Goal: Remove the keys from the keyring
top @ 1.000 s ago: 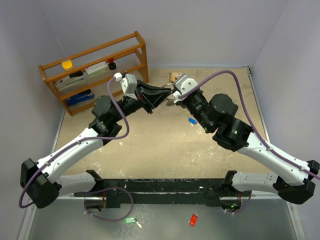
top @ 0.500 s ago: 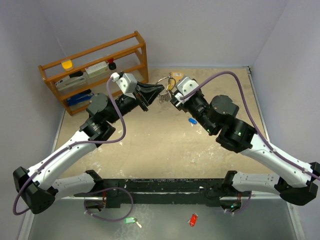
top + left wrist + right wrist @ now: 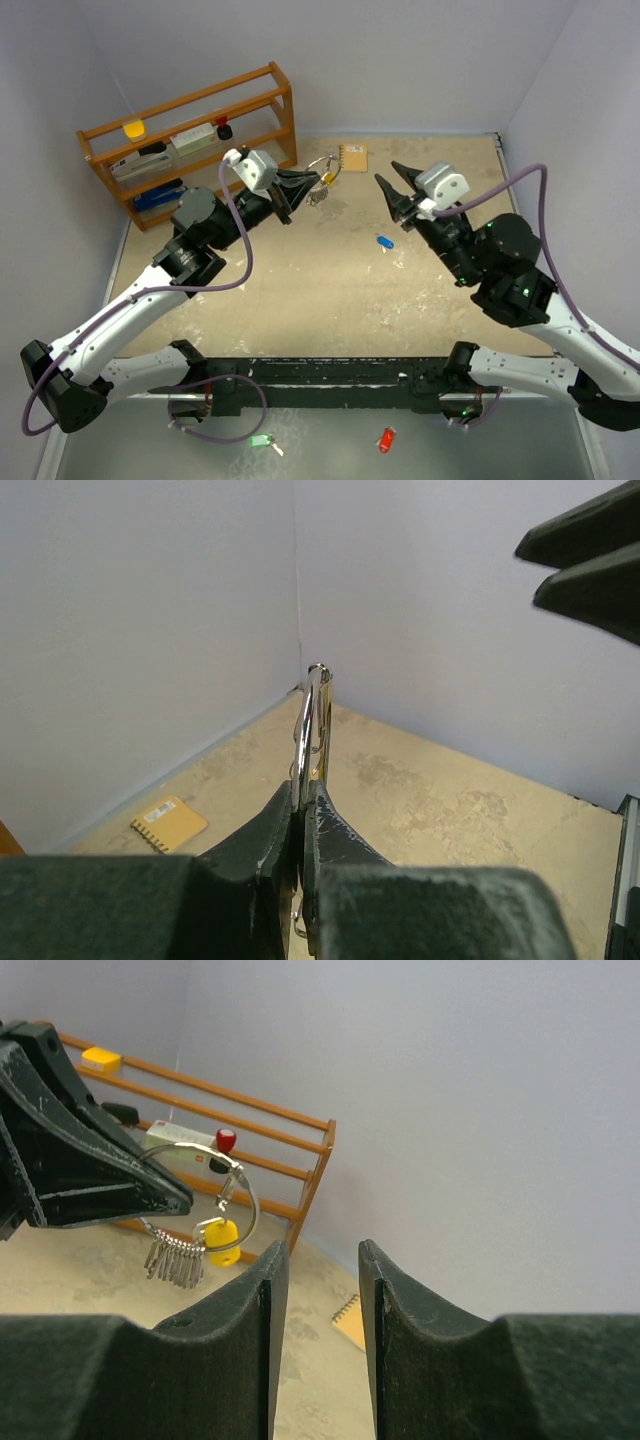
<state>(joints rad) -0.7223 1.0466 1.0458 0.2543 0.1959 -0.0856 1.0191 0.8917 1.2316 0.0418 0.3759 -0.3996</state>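
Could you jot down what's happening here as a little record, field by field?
Left hand: shut on the keyring, holding it above the table
Right hand: open, empty, apart from the ring
On the ring: silver keys and a yellow tag, hanging
Off the ring: one blue key lying on the table

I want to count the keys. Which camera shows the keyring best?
The right wrist view: the keyring faces it, whole, keys hanging below, clamped by the left gripper. The left wrist view sees it edge-on; the top view shows it tiny.
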